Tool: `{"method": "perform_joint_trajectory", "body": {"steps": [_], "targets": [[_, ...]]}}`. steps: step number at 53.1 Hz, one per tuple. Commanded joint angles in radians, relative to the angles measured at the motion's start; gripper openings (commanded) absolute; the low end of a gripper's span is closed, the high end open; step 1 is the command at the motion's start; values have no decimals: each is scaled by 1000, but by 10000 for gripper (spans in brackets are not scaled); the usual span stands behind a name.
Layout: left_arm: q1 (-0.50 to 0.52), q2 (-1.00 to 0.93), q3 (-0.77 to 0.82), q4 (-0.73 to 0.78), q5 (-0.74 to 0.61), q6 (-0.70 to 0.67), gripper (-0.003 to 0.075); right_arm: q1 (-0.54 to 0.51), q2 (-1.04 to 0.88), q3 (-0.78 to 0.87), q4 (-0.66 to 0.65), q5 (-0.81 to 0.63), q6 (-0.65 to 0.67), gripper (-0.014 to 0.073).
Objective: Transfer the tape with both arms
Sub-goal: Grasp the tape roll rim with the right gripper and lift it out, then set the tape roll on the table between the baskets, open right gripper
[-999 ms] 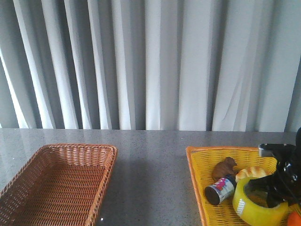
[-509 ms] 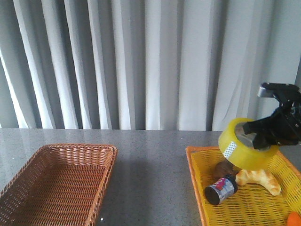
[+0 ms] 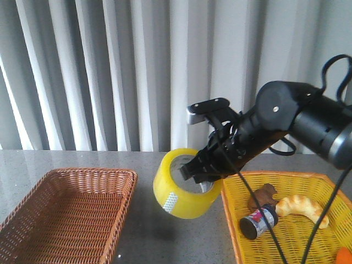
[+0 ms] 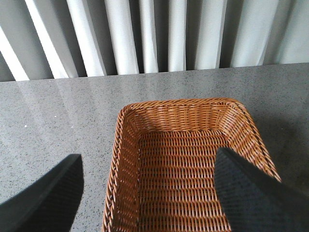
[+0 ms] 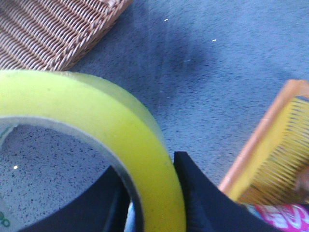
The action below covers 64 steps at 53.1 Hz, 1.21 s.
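Right end effector (image 3: 204, 175) is clamped on the tape roll's (image 3: 184, 184) wall, midair between both baskets. It looks light and stiff but slick; the left end effector (image 4: 147, 193), fingers spread, should pinch the opposite wall.

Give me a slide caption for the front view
Right gripper carries the tape above the table, between the yellow basket and the empty brown basket.

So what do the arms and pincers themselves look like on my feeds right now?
The right arm is glossy black with bulky rounded joints and a pale grey band at its right end. Thin black cables loop off it and hang down. A small silver-edged block sits above the right pincer, whose fingers are matte black. The left pincer shows only two plain black fingers.
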Motion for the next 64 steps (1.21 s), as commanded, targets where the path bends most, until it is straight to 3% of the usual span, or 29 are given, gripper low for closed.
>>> {"method": "perform_joint_trajectory", "body": {"steps": [1, 27, 64], "targets": [[0, -10, -34, -7, -60, 2, 531, 21, -13, -37, -56, -79, 66, 64], [0, -10, -34, -7, -55, 2, 531, 19, 189, -177, -62, 40, 114, 75], [0, -10, -34, -7, -55, 1, 531, 19, 275, -188, -115, 34, 96, 90]]}}
